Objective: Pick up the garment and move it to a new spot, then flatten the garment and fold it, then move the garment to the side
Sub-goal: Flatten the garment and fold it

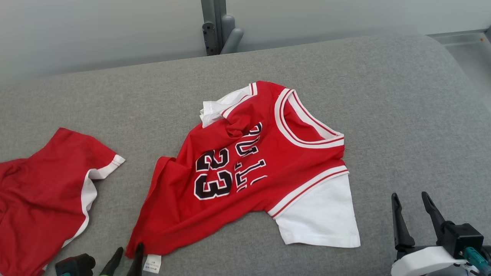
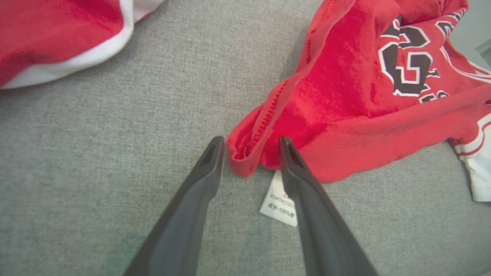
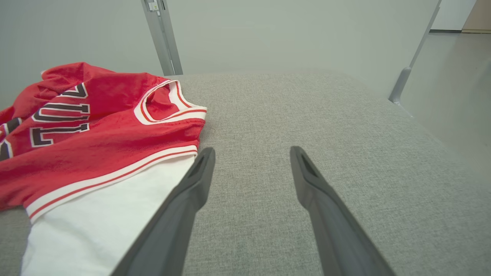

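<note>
Between spread left fingers (image 2: 199, 180), a corner of the jersey (image 2: 345, 99); right fingers (image 3: 191, 191) spread nearby.

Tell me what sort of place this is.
Probably an indoor lab or test room: a broad grey fabric-covered work surface, a bare pale wall behind it, and a grey metal upright post.

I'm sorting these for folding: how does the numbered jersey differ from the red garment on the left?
The jersey bears a black 23 and lettering; the left garment shows no print. The jersey has white sleeves; the left garment only white trim. Both are red and rumpled.
</note>
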You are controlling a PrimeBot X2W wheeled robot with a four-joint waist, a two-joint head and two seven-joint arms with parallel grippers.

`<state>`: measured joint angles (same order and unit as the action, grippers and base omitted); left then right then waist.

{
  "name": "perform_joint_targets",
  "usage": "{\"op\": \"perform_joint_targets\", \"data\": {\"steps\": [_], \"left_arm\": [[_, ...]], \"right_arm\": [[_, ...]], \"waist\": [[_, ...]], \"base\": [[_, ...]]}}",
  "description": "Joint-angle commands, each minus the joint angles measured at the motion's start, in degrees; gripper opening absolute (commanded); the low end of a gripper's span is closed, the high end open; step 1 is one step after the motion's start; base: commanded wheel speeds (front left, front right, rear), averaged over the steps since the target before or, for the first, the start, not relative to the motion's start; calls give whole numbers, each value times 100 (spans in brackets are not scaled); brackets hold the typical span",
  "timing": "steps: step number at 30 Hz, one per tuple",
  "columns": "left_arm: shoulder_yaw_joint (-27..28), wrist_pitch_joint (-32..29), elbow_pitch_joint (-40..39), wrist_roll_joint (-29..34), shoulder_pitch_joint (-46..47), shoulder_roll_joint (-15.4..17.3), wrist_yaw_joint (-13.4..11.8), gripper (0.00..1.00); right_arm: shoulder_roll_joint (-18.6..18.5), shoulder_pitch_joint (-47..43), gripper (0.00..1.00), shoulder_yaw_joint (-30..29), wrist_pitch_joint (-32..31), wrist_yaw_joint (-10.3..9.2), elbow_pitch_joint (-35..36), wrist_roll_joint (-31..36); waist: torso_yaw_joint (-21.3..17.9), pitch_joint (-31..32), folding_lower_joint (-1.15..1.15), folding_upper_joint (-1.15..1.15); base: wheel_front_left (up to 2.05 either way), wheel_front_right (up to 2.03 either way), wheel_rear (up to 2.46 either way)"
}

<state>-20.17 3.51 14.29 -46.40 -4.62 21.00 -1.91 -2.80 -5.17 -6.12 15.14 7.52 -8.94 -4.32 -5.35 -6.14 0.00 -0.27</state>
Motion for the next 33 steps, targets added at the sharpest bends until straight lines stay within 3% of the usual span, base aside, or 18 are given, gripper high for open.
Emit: {"op": "perform_joint_targets", "data": {"steps": [1, 9, 15, 22, 28, 33], "left_arm": [[77, 75, -63, -37, -63, -6, -36, 100], [493, 919, -674, 94, -475, -96, -286, 100], [641, 1172, -791, 1034, -671, -112, -341, 100], [1245, 1169, -954, 2220, -741, -727, 45, 100], [1830, 1170, -937, 2737, -927, -1241, 478, 100], [2165, 1165, -781, 3036, -975, -1481, 789, 100]], "right_arm": [[-18, -18, 100, 3, -1, -6, 6, 30], [-19, -257, 100, -191, -1, -6, 165, 214], [-18, -384, 100, -508, -1, -6, 241, 323], [-41, -370, 100, -835, -1, -6, 186, 419], [-107, -434, 100, -804, -1, -6, 54, 500], [-102, -444, 100, -664, -1, -6, 52, 450]], "waist": [[22, 42, 0, 27], [165, 373, 0, 27], [364, 604, 0, 27], [579, 686, 0, 27], [638, 760, 0, 27], [658, 804, 0, 27]], "base": [[0, 0, 0], [0, 0, 0], [0, 0, 0], [0, 0, 0], [0, 0, 0], [0, 0, 0]]}}
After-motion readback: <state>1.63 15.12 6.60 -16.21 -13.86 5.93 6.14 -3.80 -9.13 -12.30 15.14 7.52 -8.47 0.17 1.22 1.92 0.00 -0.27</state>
